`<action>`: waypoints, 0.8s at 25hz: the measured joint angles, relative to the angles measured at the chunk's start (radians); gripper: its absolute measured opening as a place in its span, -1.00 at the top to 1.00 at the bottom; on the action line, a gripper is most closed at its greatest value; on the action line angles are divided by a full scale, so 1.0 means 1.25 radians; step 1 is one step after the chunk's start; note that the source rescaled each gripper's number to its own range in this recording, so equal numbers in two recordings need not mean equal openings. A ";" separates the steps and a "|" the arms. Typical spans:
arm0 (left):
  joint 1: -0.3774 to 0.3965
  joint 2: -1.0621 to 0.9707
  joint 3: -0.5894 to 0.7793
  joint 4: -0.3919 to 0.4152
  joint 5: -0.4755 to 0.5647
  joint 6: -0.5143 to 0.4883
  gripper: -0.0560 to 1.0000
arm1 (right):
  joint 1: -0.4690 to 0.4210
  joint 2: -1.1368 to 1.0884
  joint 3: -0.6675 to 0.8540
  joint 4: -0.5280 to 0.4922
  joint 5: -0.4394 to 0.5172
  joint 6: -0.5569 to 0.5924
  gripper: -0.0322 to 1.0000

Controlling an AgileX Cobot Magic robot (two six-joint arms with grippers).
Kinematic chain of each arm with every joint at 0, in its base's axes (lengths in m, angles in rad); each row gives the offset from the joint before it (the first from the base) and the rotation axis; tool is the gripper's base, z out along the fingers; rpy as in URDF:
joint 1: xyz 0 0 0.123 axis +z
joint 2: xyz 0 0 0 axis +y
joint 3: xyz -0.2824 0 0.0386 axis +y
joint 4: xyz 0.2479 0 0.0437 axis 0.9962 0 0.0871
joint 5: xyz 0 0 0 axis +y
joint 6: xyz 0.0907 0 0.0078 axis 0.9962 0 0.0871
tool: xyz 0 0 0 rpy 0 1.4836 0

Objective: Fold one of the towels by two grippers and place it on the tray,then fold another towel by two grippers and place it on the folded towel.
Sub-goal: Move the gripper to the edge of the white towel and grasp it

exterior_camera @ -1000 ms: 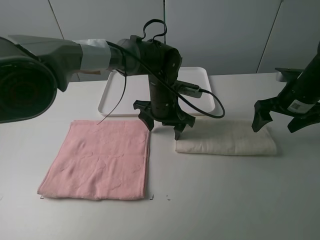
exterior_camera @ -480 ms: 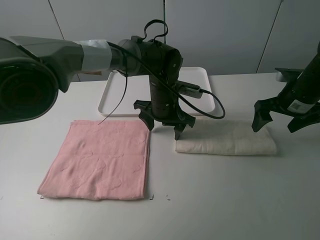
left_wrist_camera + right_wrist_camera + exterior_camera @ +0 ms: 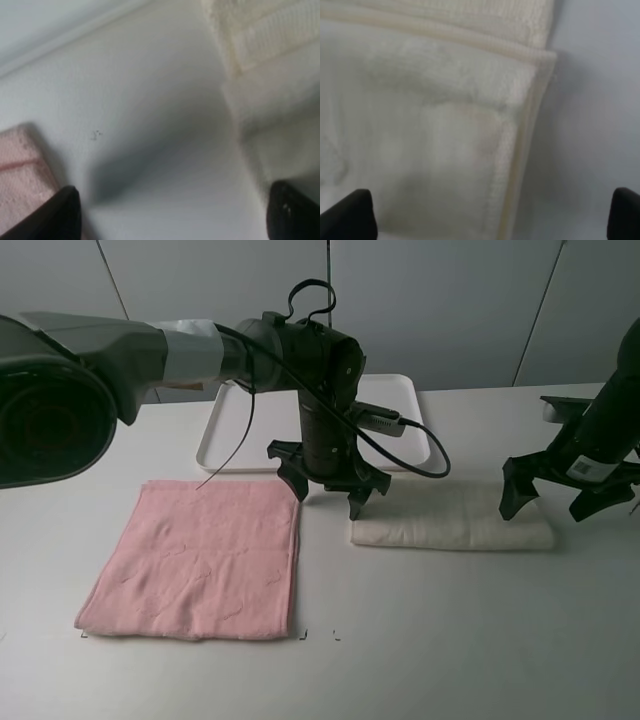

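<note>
The cream towel [image 3: 450, 521] lies folded into a long strip on the table, right of centre. My left gripper [image 3: 328, 498] hangs open just above the table, straddling the gap between the strip's left end [image 3: 260, 30] and the pink towel [image 3: 20, 170]. My right gripper [image 3: 545, 508] is open low over the strip's right end [image 3: 430, 125], with one finger [image 3: 510, 502] over the cloth and the other past its edge. The pink towel [image 3: 200, 555] lies flat and unfolded at the left. Behind the left arm sits the white tray [image 3: 225, 435], with nothing showing in it.
The left arm's thick body and its black cable [image 3: 405, 455] hang over the tray's front edge. The table's bare surface [image 3: 450, 640] stretches in front of both towels. A grey wall stands behind the table.
My right gripper has dropped and shifted slightly left, closer over the cream towel's right end. The left gripper and both towels have not moved.
</note>
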 joint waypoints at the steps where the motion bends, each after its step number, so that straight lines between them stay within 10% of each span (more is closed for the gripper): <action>1: 0.000 0.000 0.000 0.000 0.000 0.000 -0.91 | 0.000 0.003 0.000 0.000 0.000 0.000 -1.00; 16: 0.000 0.000 0.000 0.000 0.000 0.005 -0.91 | 0.000 0.035 -0.003 0.001 -0.009 -0.002 -0.99; 20: 0.000 0.000 0.000 0.000 0.000 0.005 -0.91 | 0.000 0.040 -0.005 0.003 -0.011 -0.002 -0.51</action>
